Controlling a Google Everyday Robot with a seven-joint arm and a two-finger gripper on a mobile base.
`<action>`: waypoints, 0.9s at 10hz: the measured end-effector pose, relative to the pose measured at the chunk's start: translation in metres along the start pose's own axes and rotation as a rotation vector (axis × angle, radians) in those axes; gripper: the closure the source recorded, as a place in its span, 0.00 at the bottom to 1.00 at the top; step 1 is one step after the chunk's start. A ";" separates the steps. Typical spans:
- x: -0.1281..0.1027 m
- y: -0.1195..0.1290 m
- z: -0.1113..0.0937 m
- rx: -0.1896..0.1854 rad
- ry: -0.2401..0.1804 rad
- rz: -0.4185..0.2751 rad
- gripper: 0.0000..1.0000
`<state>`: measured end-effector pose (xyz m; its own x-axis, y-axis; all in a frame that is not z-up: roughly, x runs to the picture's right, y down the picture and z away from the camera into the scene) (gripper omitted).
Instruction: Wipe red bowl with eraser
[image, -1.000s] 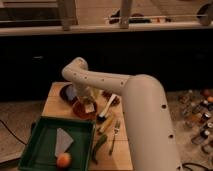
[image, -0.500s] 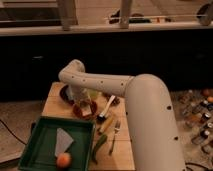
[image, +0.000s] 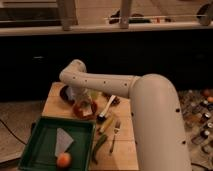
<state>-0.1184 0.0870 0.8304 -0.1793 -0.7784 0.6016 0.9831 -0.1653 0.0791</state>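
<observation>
The red bowl (image: 84, 111) sits on the wooden table (image: 125, 150), just behind the green tray's far edge. My gripper (image: 86, 98) hangs from the bent white arm (image: 107, 84) directly over the bowl and covers its back half. It hangs above the bowl's rim. Pale shapes show at the gripper's lower end, and I cannot tell whether one of them is the eraser. No eraser lies loose on the table.
A dark round dish (image: 65, 92) stands behind and left of the bowl. A green tray (image: 37, 145) at the front left holds a grey-white trapezoid piece (image: 62, 140) and an orange fruit (image: 63, 160). A spoon (image: 106, 109), a fork (image: 115, 133) and a green vegetable (image: 99, 146) lie to the right.
The arm's elbow has shifted a little sideways above the table. The gripper stays over the red bowl at about the same spot.
</observation>
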 end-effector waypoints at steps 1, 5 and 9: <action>0.000 0.003 -0.002 0.000 0.008 0.009 1.00; 0.000 0.003 -0.003 0.002 0.011 0.011 1.00; 0.000 0.003 -0.003 0.002 0.011 0.010 1.00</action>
<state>-0.1158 0.0849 0.8287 -0.1695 -0.7867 0.5937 0.9850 -0.1558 0.0747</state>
